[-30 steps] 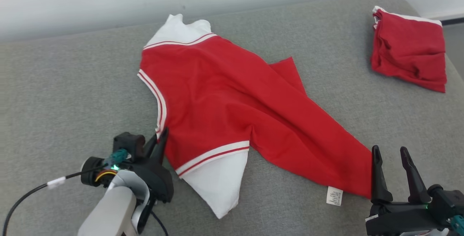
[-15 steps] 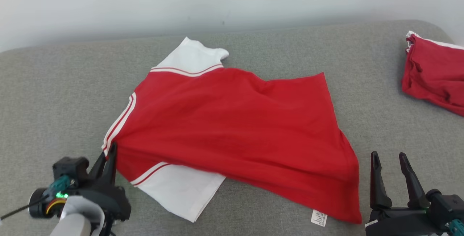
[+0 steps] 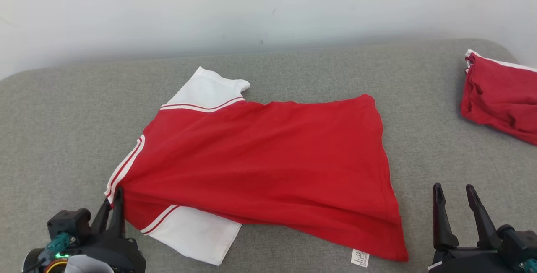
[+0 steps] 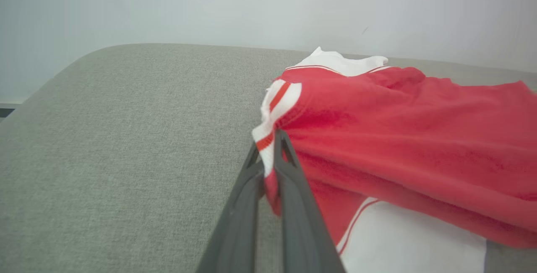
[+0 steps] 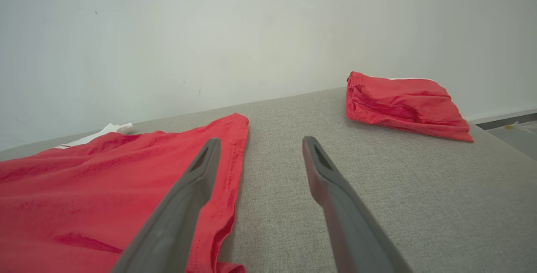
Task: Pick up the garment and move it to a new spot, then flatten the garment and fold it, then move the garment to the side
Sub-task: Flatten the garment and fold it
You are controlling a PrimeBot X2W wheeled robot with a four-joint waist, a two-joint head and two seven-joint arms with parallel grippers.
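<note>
Red limp garment [image 3: 268, 159], woven grey cushion [image 3: 63, 118]

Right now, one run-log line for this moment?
phase: flatten | left gripper: shut on shirt, striped trim | right gripper: open, near hem | shirt: spread on grey cushion | folded red garment: far right

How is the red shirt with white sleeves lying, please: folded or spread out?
Spread out: the red shirt with white sleeves lies unfolded, its striped edge pinched by the left claw.
</note>
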